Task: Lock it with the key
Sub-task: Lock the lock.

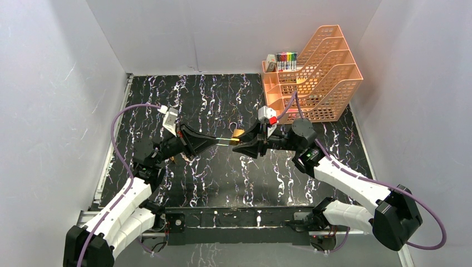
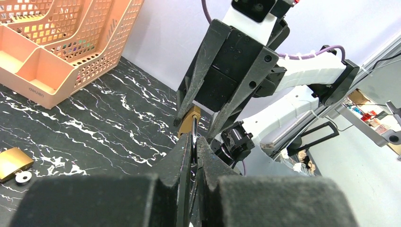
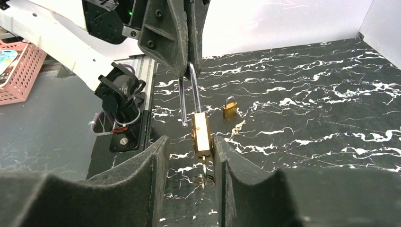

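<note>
A brass padlock point(image 3: 201, 135) hangs in the air between the arms, its steel shackle point(image 3: 187, 90) swung open with one leg free. My left gripper point(image 2: 194, 146) is shut on the shackle's bend and also shows in the top view point(image 1: 220, 142). A key point(image 3: 203, 178) with a ring sticks out of the bottom of the lock body. My right gripper point(image 3: 189, 142) is open and straddles the lock body. Its right finger point(image 3: 222, 156) lies against the body and its left finger point(image 3: 158, 158) stands apart. In the top view the right gripper point(image 1: 244, 146) meets the left at mid-table.
A small padlock point(image 3: 230, 107) and a loose key point(image 3: 236, 127) lie on the black marble mat near the left arm. Another brass padlock point(image 2: 12, 163) with a key ring lies beyond the grippers. An orange mesh file organizer point(image 1: 314, 75) stands at the back right.
</note>
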`<act>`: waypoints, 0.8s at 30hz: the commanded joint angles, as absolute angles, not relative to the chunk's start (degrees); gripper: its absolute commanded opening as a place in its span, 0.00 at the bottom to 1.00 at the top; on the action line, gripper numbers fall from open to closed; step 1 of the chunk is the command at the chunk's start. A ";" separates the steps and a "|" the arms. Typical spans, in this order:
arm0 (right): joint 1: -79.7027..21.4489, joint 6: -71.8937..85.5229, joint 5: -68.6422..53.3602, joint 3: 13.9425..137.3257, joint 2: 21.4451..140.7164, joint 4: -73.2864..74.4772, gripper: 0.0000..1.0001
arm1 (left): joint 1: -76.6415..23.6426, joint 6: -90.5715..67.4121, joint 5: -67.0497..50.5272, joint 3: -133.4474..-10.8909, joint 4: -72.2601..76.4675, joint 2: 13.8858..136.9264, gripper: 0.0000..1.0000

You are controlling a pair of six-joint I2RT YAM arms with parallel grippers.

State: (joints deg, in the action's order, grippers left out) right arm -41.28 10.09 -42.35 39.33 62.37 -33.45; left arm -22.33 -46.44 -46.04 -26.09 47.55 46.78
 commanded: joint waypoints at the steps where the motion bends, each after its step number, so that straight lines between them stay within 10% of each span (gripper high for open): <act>1: -41.57 9.36 -42.21 42.57 62.61 -33.93 0.44 | -22.64 -45.11 -45.18 -28.66 51.68 46.28 0.00; 6: -41.56 9.32 -42.25 42.63 62.46 -33.51 0.31 | -22.59 -44.53 -45.56 -28.36 51.68 45.97 0.00; 10: -41.53 9.11 -39.99 42.50 61.53 -32.34 0.00 | -22.67 -44.42 -45.83 -27.58 51.69 46.19 0.00; 17: -41.56 7.83 -41.28 45.23 60.07 -23.41 0.00 | -22.60 -45.23 -47.09 -26.55 51.59 46.64 0.00; 24: -40.63 3.22 -48.04 55.20 60.74 -1.26 0.00 | -22.66 -48.60 -53.35 -27.36 51.59 46.74 0.58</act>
State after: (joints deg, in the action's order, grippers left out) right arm -41.23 5.96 -45.28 50.57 61.56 -7.33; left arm -22.37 -48.03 -50.17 -26.09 48.75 48.38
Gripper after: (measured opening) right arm 0.113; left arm 0.464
